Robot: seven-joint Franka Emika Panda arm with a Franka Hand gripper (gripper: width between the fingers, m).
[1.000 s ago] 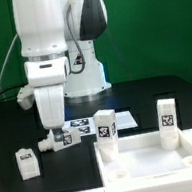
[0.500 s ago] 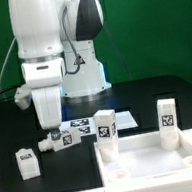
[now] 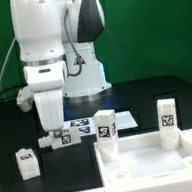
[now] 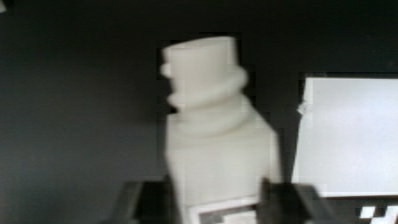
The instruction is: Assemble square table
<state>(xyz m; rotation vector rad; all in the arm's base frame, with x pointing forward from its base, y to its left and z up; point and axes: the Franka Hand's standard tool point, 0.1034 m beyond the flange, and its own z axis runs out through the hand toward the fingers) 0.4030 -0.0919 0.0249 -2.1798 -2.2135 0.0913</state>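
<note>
Gripper [image 3: 54, 140] low on table [image 3: 8, 129], jaws closing w/ pads on both sides of lying leg [image 4: 217, 130]. Two upright legs [image 3: 106, 126] stand at slab [image 3: 146, 167] corners; spare leg [image 3: 27, 162] lies apart.

White slab [image 3: 151, 164], two upright legs [image 3: 106, 125]; lying leg [image 4: 214, 130], fourth leg [image 3: 27, 162] alongside

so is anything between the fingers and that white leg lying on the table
Nothing visible: the white plastic block leg lies directly between the fingers, which are still closing around it.
</note>
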